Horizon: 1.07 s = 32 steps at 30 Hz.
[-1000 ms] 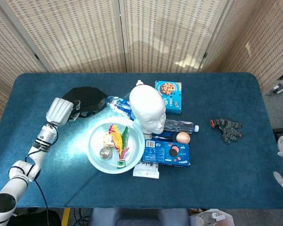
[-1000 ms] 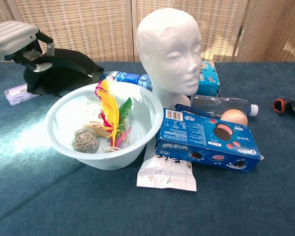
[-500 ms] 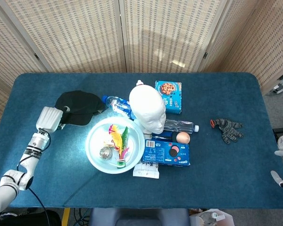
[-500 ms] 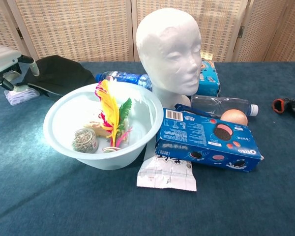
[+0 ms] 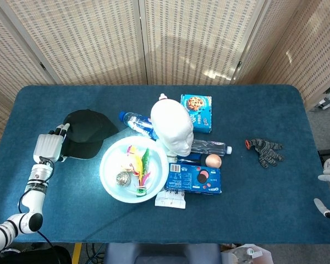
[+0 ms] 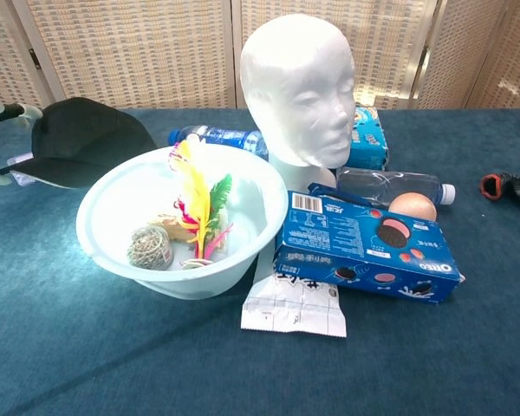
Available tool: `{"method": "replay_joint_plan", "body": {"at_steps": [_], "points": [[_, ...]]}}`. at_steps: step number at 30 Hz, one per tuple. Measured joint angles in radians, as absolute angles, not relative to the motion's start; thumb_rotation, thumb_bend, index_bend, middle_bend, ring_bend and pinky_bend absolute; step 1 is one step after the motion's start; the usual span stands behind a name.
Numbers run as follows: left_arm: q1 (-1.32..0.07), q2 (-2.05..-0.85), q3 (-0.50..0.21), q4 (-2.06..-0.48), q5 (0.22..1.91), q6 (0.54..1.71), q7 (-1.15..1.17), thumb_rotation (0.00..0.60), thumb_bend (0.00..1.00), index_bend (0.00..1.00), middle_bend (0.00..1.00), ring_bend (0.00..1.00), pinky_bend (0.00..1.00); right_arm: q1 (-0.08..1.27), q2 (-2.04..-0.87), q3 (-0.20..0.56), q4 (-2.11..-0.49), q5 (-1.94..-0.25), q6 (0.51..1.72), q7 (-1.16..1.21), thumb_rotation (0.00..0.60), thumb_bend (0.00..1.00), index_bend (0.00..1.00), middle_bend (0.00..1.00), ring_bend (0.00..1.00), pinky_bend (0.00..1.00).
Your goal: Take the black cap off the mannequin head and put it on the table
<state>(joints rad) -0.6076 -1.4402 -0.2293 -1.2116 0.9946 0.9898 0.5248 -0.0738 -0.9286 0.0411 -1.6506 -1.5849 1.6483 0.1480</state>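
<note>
The black cap lies on the blue table, left of the white bowl, and shows again in the chest view as the cap. The white mannequin head stands bare at mid-table, also seen as the head. My left hand sits at the cap's left edge with its fingers spread apart, close against the brim. Only a pale sliver of my right hand shows at the right edge, off the table.
A white bowl with feathers and a wire ball stands right of the cap. An Oreo box, water bottles, a cookie box and a peach ball surround the head. A glove lies far right.
My left hand has moved left and toward the front edge, carrying the cap with it. The cap has settled flat on the table and the fingers have spread.
</note>
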Motion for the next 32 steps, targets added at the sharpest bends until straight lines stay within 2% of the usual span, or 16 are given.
{"method": "replay_joint_plan", "body": {"at_steps": [6,14,23,32], "points": [[-0.571,-1.356,-0.234,-1.399,0.912,1.052,0.61,0.6,0.15,0.0,0.0,0.13,0.45,-0.069,-0.93,0.04,-1.645,-1.587,1.643,0.153,0.6,0.24,0.35,0.29,0.22,0.3],[-0.537,-1.311,-0.217,-1.518,0.856,1.138,0.666,0.6,0.14,0.0,0.0,0.1,0.41,-0.071,-0.931,0.037,-1.638,-1.588,1.646,0.16,0.6,0.24,0.35,0.29,0.22,0.3],[-0.423,-1.263,-0.2,-1.647,0.961,1.296,0.476,0.6,0.14,0.0,0.0,0.1,0.38,-0.056,-0.928,0.024,-1.63,-1.591,1.599,0.149,0.6,0.24,0.35,0.29,0.22,0.3],[-0.28,-1.202,-0.12,-1.783,1.09,1.461,0.41,0.6,0.14,0.0,0.0,0.1,0.37,-0.007,-0.935,0.009,-1.615,-1.645,1.543,0.148,0.6,0.25,0.35,0.29,0.22,0.3]]}}
